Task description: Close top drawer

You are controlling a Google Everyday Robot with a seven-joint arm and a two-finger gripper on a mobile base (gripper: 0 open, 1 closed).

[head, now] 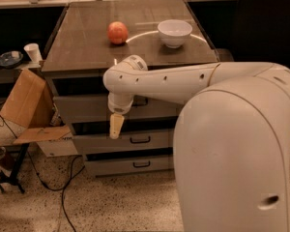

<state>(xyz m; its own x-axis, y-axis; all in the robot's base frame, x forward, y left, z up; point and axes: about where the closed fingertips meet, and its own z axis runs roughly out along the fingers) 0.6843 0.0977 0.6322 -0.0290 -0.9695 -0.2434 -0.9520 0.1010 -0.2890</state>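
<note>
The top drawer [82, 108] is the uppermost of three grey drawers in the cabinet, under a dark gap below the brown counter top [82, 37]. Its plain front stands a little proud of the cabinet. Its black handle [141, 102] is partly hidden behind my arm. My gripper [116, 126] hangs pointing down from the white arm, just in front of the drawer's lower edge, left of the handle. It holds nothing that I can see.
An apple [118, 33] and a white bowl [174, 32] sit on the counter. Two lower drawers [135, 140] [135, 164] are below. An open cardboard box [26, 103], a paper cup [33, 52] and floor cables [63, 187] lie to the left. My body [232, 153] fills the right.
</note>
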